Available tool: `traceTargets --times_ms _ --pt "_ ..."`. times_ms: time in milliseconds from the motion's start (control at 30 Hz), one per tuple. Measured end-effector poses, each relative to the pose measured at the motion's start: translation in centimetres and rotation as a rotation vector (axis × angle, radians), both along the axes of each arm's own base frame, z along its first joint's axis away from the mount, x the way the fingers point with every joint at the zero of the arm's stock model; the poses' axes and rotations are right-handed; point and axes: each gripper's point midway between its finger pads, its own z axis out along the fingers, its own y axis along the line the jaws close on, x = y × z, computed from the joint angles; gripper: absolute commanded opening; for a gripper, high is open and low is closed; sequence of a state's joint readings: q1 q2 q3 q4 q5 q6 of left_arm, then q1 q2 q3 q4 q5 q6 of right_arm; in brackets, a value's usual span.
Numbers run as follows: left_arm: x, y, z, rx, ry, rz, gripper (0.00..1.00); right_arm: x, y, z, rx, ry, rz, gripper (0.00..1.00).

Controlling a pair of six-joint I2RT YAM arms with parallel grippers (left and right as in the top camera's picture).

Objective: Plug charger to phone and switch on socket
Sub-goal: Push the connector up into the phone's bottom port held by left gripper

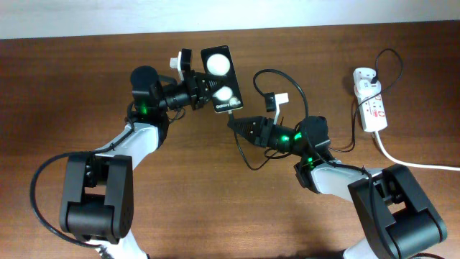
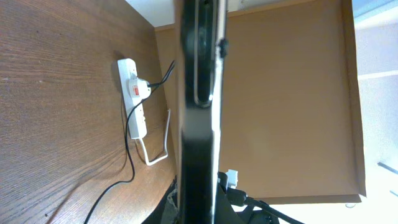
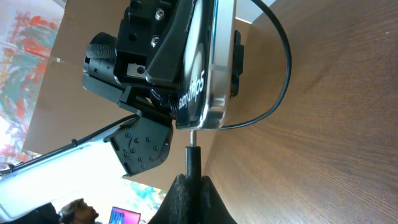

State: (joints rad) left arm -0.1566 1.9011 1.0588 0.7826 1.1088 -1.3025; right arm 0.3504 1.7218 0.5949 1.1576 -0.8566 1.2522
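The right gripper [image 3: 190, 179] is pinching the plug end of the charger [image 3: 281, 68]. Its fingers are squeezed almost together, and the little metal tip [image 3: 194, 138] is poking out in front of them. That tip is pointing at the bottom edge of the phone [image 3: 208, 68] and is sitting right against it. I cannot tell if it is going into the hole. The left gripper [image 1: 188, 91] is clamping the phone by its side and holding it up off the table [image 1: 79, 65], with the two white spots facing up. I think the plugging-in step is the one going on now, and it is looking close. To do it well, the tip should be lining up dead straight with the little hole, not leaning to one side. The right arm should be pushing slowly and gently along the line of the tip. The left arm should be holding the phone very steady, so it is not sliding away from the push. A crooked push could be bending the tip or twisting the phone loose. The socket [image 1: 370, 101] is lying well apart on the robot's right side, and nobody is touching it; flipping its switch looks like the job left for after.
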Motion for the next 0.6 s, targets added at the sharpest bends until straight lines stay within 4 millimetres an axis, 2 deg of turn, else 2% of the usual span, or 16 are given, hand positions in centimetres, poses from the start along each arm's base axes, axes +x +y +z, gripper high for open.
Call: traceTargets --times_ms 600 --pt "-0.21 -0.44 0.11 0.015 -0.056 -0.012 0.0 0.42 -0.17 -0.03 0.003 0.01 -0.026 0.04"
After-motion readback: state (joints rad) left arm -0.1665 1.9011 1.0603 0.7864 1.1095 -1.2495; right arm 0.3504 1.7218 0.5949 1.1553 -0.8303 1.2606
